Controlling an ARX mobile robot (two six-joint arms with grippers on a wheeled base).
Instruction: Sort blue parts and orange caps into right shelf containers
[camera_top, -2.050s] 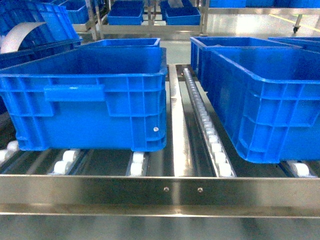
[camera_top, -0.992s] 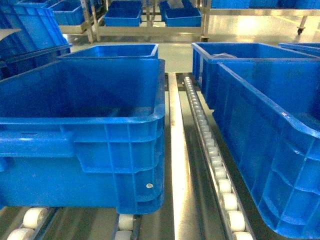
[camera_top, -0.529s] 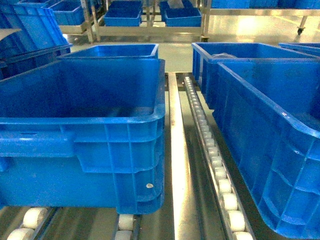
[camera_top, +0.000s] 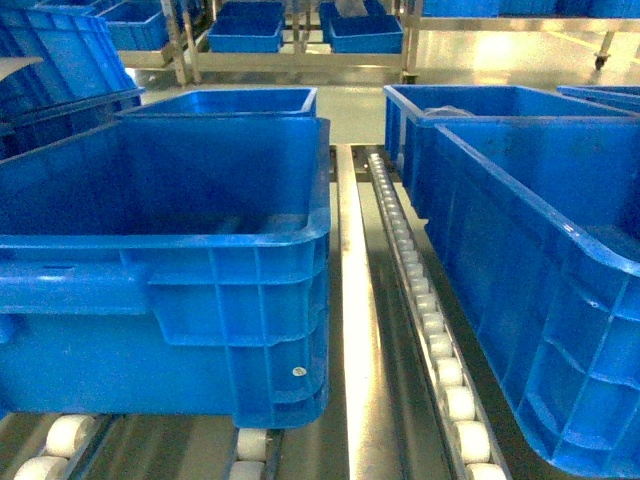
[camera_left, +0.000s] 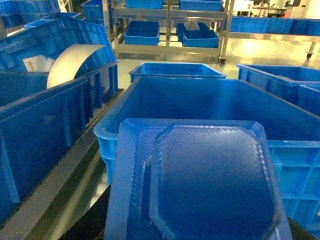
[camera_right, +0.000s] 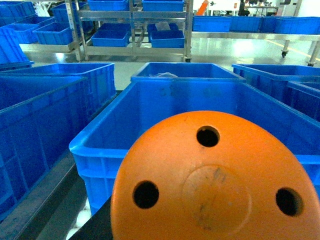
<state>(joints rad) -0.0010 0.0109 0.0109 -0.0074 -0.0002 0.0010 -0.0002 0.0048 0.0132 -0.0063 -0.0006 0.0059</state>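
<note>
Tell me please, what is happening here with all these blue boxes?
A two-armed robot stands at a roller shelf with big blue crates. The left wrist view is filled by a blue part, before the near-left crate. The right one shows an orange cap, facing the right crate. Neither hand is visible.

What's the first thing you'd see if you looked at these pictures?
A big orange cap with three holes fills the right wrist view, close in front of a blue crate. In the left wrist view a blue part looms just as close. The head view shows only large blue crates on rollers.
</note>
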